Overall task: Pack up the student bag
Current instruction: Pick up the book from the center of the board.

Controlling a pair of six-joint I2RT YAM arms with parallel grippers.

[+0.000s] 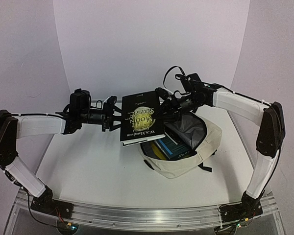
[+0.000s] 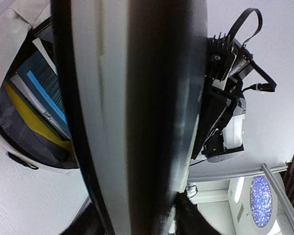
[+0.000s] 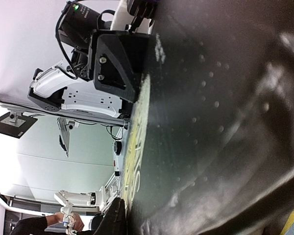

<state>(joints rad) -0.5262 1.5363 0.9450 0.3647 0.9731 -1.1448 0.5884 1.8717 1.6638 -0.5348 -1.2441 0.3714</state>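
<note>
A black book with a yellow moon and "W.S. Maugham" on its cover hangs tilted up at the left side of the student bag, a cream backpack lying open on the table. My left gripper is shut on the book's left edge, my right gripper on its right edge. In the left wrist view the book fills the gap of my left gripper, both dark fingers against it. The cover fills the right wrist view, with one finger showing. Inside the bag lie a blue book and a yellow one.
The bag's black strap and buckle trail off its right side. A curved white backdrop closes off the back. The metal rail with both arm bases runs along the near edge.
</note>
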